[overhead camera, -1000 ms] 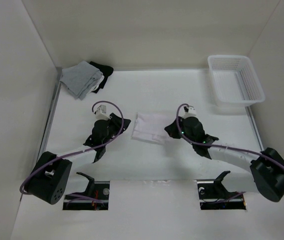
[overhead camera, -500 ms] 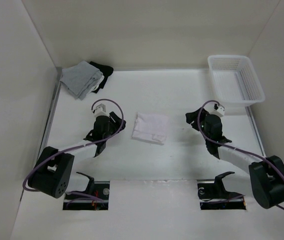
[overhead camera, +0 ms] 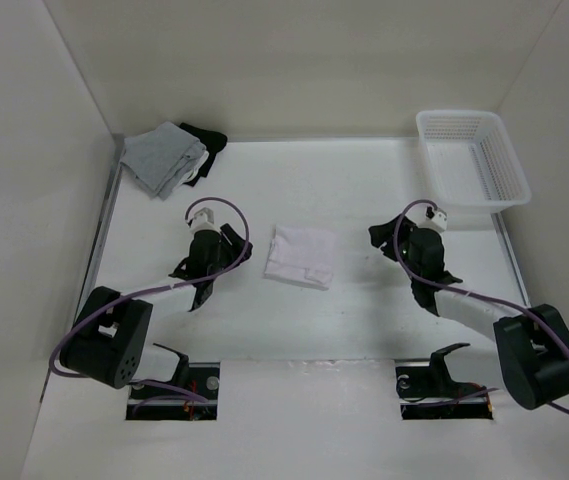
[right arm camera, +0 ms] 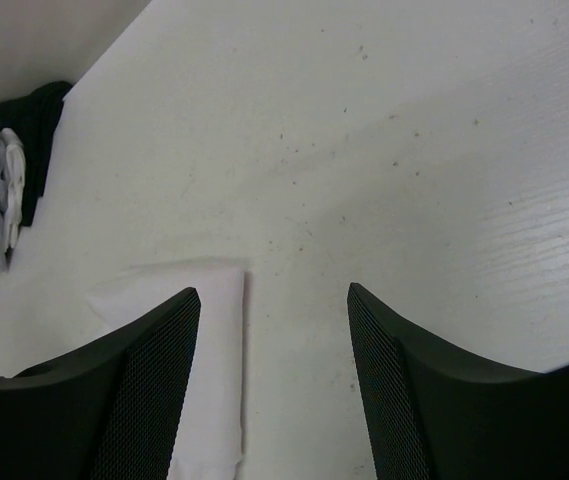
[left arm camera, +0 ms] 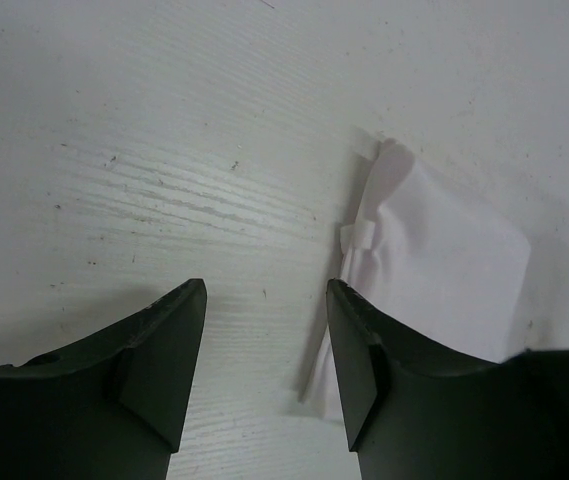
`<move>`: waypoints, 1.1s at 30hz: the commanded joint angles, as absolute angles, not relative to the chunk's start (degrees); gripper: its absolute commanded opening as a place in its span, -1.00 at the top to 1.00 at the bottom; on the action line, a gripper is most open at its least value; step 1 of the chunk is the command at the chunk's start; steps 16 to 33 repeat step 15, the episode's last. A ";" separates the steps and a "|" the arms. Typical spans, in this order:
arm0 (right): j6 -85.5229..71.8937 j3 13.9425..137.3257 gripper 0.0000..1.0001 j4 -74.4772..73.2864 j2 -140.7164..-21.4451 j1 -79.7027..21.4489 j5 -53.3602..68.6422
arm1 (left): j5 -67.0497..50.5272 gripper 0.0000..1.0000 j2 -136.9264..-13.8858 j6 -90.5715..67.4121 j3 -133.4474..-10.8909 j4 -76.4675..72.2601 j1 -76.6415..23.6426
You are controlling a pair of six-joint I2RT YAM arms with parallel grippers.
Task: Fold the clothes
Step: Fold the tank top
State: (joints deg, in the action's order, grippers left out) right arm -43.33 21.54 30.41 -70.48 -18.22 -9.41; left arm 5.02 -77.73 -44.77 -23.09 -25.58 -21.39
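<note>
Nearest the camera the two arm bases sit at the table's (overhead camera: 364, 180) front edge, and from them each arm reaches forward over the surface. The left gripper (left arm camera: 264, 300) hangs with its jaws apart and nothing between them, just left of the cloth; the right gripper (right arm camera: 274, 300) also has its jaws wide and empty, further off on the other side. Neither touches the fabric, which suggests the cloth is lying free so the fold can be judged or the next grip chosen. Between the two grippers, about mid-table, lies the white top (overhead camera: 302, 254), gathered into a small, roughly rectangular packet with several layers stacked. Its left edge is uneven, with a little strap or tab poking out and a notch at the near corner, so the fold looks close to finished but not tidy. Further back, in the far left corner, a grey folded garment (overhead camera: 164, 158) rests against a black garment (overhead camera: 207, 136). A white basket (overhead camera: 479, 205) stands at the far right.
</note>
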 commanded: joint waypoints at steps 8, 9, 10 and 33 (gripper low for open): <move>-44.47 20.39 -0.30 35.24 -69.08 -16.75 -6.42 | 3.78 0.01 -76.90 -42.28 -27.07 -26.63 -21.49; -44.56 20.56 -0.30 35.07 -69.08 -16.57 -5.81 | 3.87 0.01 -76.99 -42.19 -26.90 -26.98 -21.57; -44.56 20.57 -0.30 35.16 -68.91 -16.57 -5.10 | 4.13 0.01 -77.25 -42.19 -26.81 -27.16 -21.66; -45.00 20.56 -0.29 35.42 -70.13 -15.95 -4.67 | 2.38 -0.02 -79.36 -42.10 -27.69 -26.63 -21.14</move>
